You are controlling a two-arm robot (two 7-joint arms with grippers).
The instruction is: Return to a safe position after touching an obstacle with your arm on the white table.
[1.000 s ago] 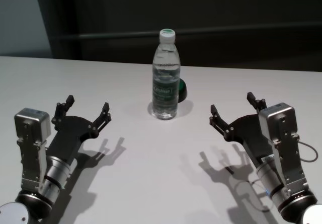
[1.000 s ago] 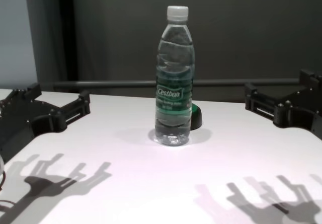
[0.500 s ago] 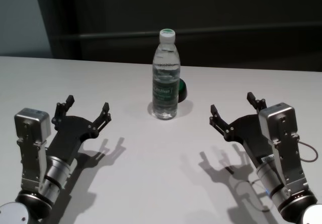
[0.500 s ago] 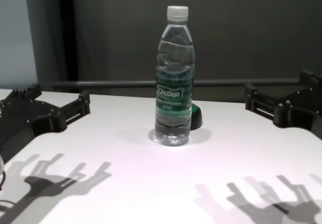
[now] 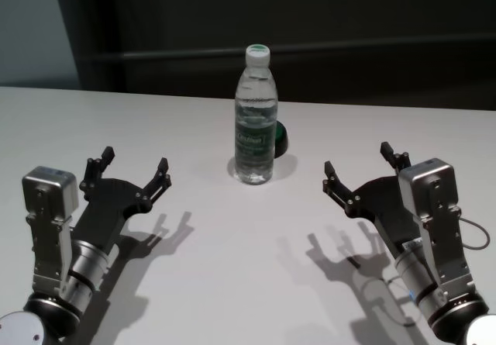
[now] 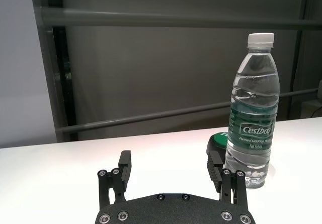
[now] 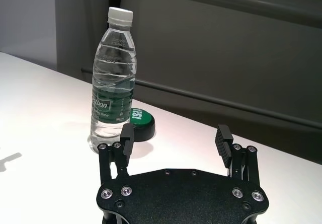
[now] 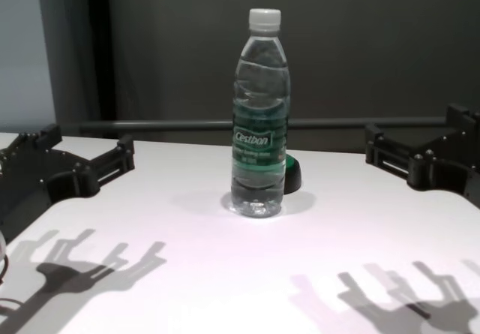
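Bottle [image 5: 255,120] stands upright at upper centre of the head view on the white table [image 5: 232,283], a green puck [image 5: 280,137] just behind it. Left gripper [image 5: 129,170] at lower left and right gripper [image 5: 363,169] at lower right hover with fingers spread (both empty), well apart from the bottle, which reads as a withdrawn, safe stance.

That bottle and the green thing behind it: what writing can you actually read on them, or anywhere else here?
"Cestbon": white brand lettering on the dark green label of the water bottle, which stands upright on the white table.
Small print under the brand name: "Purified Drinking Water" and "Net 555ml".
White lettering on top of the green disc behind the bottle: partly hidden by the bottle, not readable.
No writing shows on the left hand or the right hand.
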